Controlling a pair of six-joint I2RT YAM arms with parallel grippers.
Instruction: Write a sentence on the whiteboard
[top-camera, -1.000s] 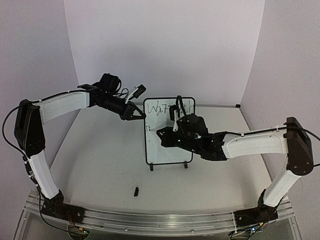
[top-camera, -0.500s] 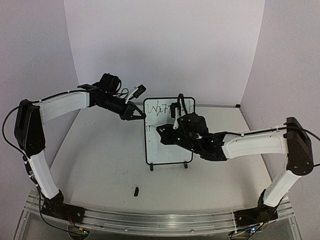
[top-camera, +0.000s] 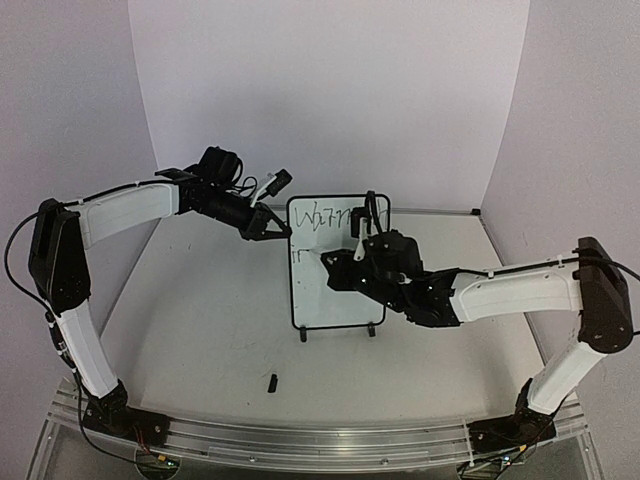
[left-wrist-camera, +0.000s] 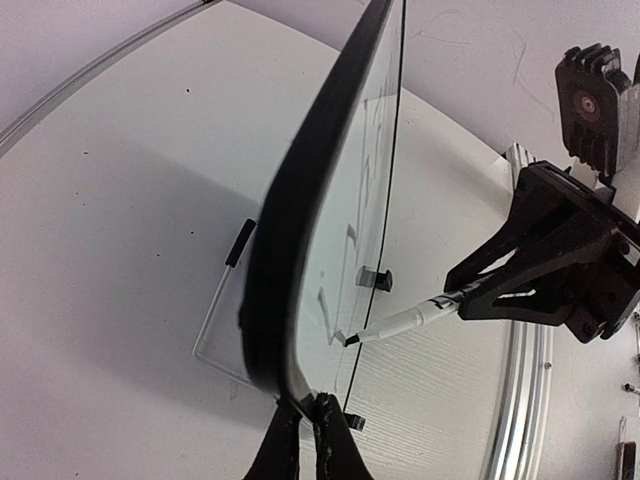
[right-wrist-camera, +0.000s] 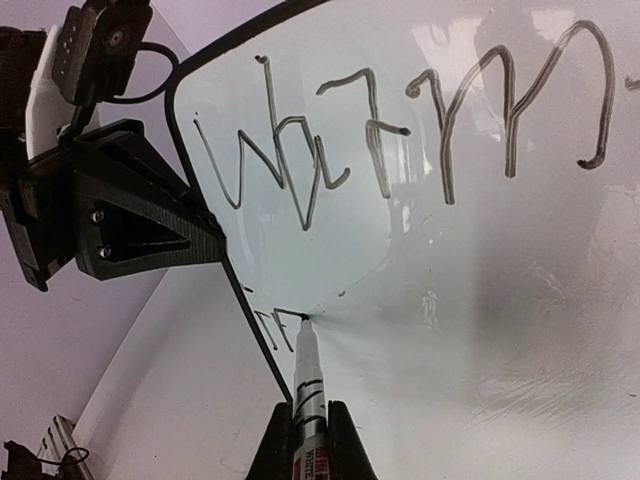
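Observation:
The whiteboard (top-camera: 320, 300) stands upright on its two feet at mid-table. My left gripper (top-camera: 283, 232) is shut on its left frame edge; the left wrist view shows the jaws (left-wrist-camera: 308, 420) pinching the black frame (left-wrist-camera: 290, 240). My right gripper (top-camera: 338, 268) is shut on a white marker (right-wrist-camera: 308, 385), whose tip touches the board (right-wrist-camera: 480, 330) near the left edge. The sentence has a first line of lettering (right-wrist-camera: 400, 130) along the top and a few short strokes (right-wrist-camera: 280, 328) starting a second line. The marker (left-wrist-camera: 400, 322) also shows in the left wrist view.
A small black cap (top-camera: 272, 381) lies on the table in front of the board. Pale walls close in the table at the back and both sides. A metal rail (top-camera: 300, 440) with both arm bases runs along the near edge.
The right gripper has shifted slightly right and up with the marker, and a further short stroke now stands at the start of the second line. The left arm has not moved.

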